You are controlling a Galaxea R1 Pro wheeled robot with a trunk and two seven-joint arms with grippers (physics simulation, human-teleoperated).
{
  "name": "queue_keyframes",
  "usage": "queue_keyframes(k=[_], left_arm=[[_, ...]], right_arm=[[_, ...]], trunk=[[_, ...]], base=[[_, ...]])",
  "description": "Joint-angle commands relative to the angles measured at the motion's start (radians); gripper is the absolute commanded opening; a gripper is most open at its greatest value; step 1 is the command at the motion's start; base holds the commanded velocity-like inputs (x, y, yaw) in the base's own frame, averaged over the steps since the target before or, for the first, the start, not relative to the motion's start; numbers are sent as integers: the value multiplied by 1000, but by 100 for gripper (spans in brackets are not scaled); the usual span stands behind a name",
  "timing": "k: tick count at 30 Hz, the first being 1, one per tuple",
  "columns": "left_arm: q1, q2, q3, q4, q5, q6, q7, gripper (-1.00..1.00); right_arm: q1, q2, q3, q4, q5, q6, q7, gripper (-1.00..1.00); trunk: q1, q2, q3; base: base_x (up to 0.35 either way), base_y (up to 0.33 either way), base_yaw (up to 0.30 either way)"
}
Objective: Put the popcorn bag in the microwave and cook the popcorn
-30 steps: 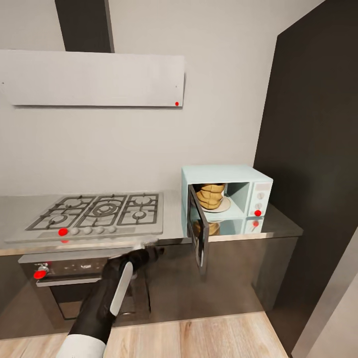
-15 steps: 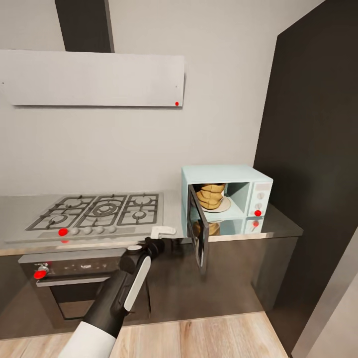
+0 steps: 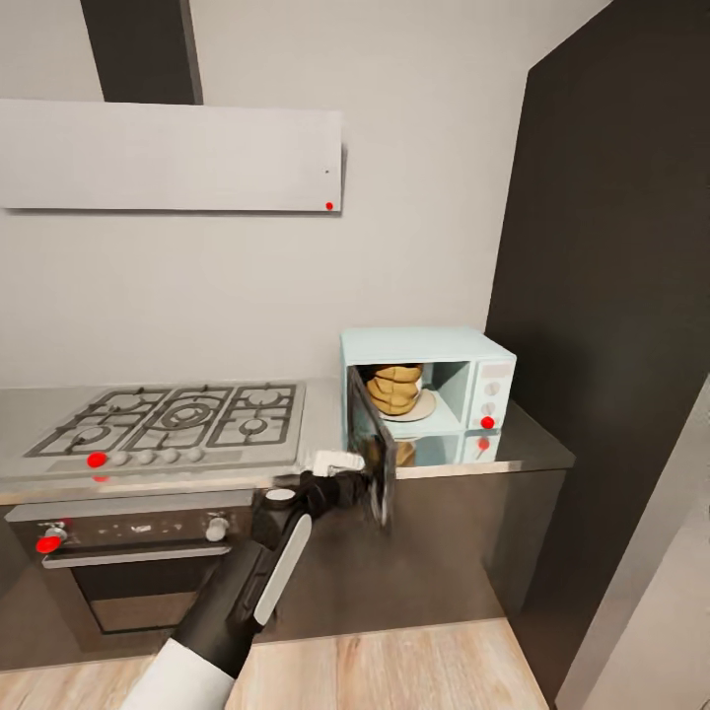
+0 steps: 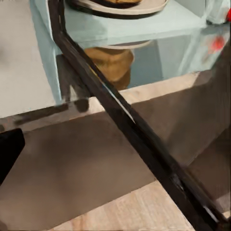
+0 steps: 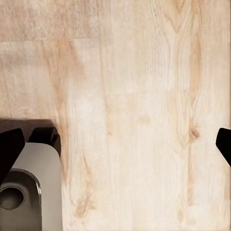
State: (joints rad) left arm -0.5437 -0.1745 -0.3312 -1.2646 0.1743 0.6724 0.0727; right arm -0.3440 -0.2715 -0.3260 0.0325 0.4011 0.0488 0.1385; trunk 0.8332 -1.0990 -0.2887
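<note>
Popcorn bag (image 3: pixel 393 389) sits inside the microwave (image 3: pixel 426 345), on the round pale plate (image 3: pixel 419 407) in the cavity, upright, tan and crumpled; in the left wrist view just the plate's edge (image 4: pixel 120 7) w/ a sliver of bag on it shows, plus the bag's reflection in the glossy countertop (image 4: pixel 159 91) below. Microwave stands on the countertop (image 3: pixel 523 449) at its right end, near the dark tall cabinet (image 3: pixel 611 296); control panel w/ knobs and a red dot (image 3: pixel 487 422) on its right side. Microwave door (image 3: pixel 370 459) is swung out toward the robot, roughly half open, dark glass in black frame; its edge runs diagonally across the left wrist view (image 4: pixel 130 125). Left gripper (image 3: pixel 347 463) is right at the door's outer face, approx touching it, but contact isn't clear from the head view; its dark fingers (image 3: pixel 333 459) point at the door, and whether they're spread or closed I can't tell, since only one dark finger tip (image 4: pixel 8 149) shows in the wrist view. Right gripper (image 5: pixel 115 144) hangs over the wood floor (image 5: pixel 134 96), both dark tips (image 5: pixel 9 149) far apart at the frame edges, so spread wide, holding nothing; part of the robot's grey base (image 5: pixel 29 192) beside it. Gas hob (image 3: pixel 168 419) lies left of the microwave, oven (image 3: pixel 128 552) under it, extractor hood (image 3: pixel 168 153) on the wall above.
</note>
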Motion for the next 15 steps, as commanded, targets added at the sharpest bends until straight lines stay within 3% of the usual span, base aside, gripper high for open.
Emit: queue_keyframes(k=[1,2,6,12,15], left_arm=[[-1,0,-18,-3,10,3,-41,100],[-1,0,-21,-5,10,2,-140,100],[-1,0,-18,-5,10,-8,-299,100],[-1,0,-15,-2,7,-16,-310,100],[-1,0,-17,-3,9,-18,-227,100]], right_arm=[[-1,-1,-8,1,8,2,3,100],[-1,-2,-8,1,8,2,3,100],[-1,-2,-8,1,8,2,3,100],[-1,-3,-8,1,8,2,3,100],[-1,-3,-8,1,8,2,3,100]], trunk=[[0,-1,-1],[0,-1,-1],[0,-1,-1],[0,-1,-1],[0,-1,-1]], base=[[0,-19,0],[0,-3,0],[0,-1,0],[0,0,0],[0,0,0]])
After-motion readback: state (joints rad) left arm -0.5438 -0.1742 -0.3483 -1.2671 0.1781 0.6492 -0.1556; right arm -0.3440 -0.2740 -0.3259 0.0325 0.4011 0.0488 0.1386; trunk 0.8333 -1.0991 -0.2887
